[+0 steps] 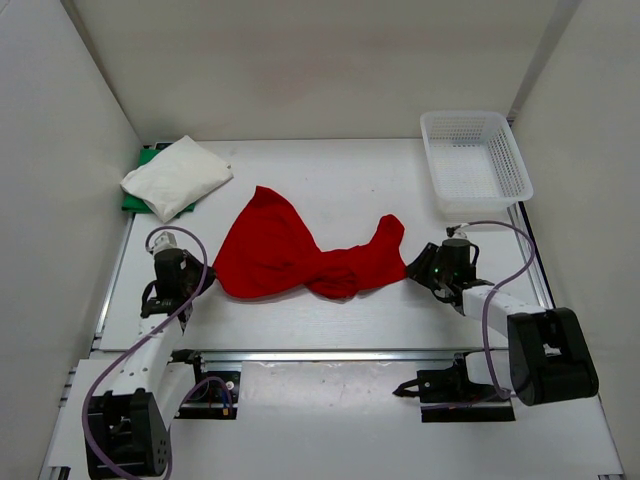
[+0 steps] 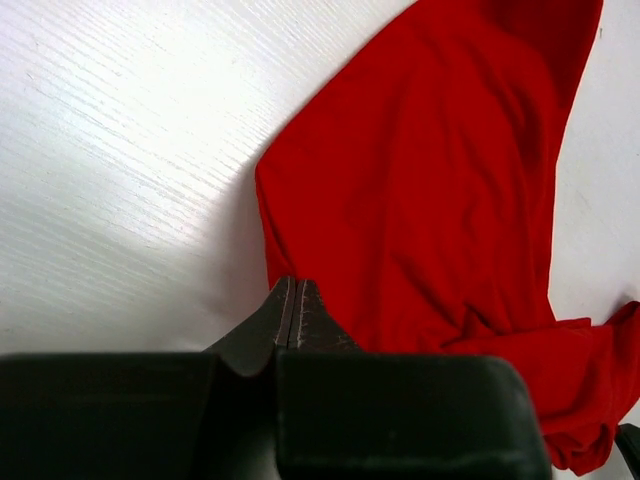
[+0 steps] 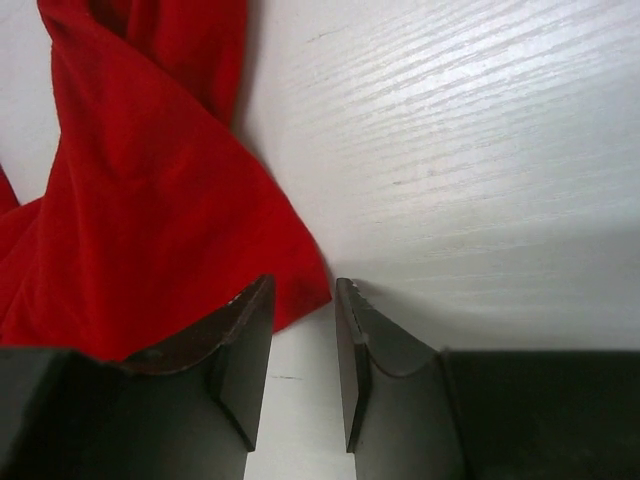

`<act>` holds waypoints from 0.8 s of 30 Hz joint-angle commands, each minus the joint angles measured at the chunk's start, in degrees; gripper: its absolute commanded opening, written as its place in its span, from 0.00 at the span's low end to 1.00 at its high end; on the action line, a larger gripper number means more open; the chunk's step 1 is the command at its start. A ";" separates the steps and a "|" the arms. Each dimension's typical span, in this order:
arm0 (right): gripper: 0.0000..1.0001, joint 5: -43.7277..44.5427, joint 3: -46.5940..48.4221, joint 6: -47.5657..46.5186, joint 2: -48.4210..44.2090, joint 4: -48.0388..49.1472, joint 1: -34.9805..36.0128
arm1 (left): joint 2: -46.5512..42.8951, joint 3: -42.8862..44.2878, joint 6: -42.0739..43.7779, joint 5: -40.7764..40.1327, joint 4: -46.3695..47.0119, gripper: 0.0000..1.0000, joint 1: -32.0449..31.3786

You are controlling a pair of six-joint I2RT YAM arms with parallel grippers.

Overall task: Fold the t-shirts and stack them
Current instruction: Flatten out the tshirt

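The red t-shirt lies crumpled mid-table, also seen in the left wrist view and right wrist view. My left gripper is low at the shirt's left edge. Its fingers are pressed together right where the cloth's edge runs into the tips. At the shirt's right corner my right gripper stands with jaws apart, and the corner of the cloth reaches across the gap right up to the right finger. A folded white t-shirt rests on a green one at the back left.
A white mesh basket stands at the back right. White walls close the table at the left, right and back. Metal rails run along the table's sides and across the front of the work surface.
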 commanded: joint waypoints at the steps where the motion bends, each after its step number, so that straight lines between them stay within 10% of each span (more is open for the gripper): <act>1: 0.30 0.28 -0.43 0.19 1.97 -0.93 0.46 | -1.23 0.99 0.55 1.32 0.53 0.00 0.33; 5: 0.25 -2.26 0.01 -0.16 3.55 0.30 -0.23 | -1.05 0.82 -0.15 2.45 0.63 0.00 0.25; 8: 0.02 -4.02 0.18 -0.07 3.65 0.66 -0.15 | -0.52 1.34 -0.15 2.64 1.33 0.00 -0.19; 14: 0.00 2.72 4.04 0.29 -12.40 -8.88 3.19 | 1.14 10.01 0.99 1.24 -0.42 0.00 -6.94; 19: 0.00 12.65 23.68 -5.15 -26.40 -26.56 6.61 | 7.81 34.76 3.98 2.54 -7.88 0.00 -11.97; 24: 0.00 20.83 50.95 -11.74 -24.06 -42.21 10.48 | 12.66 54.13 1.00 14.49 -10.19 0.00 -1.10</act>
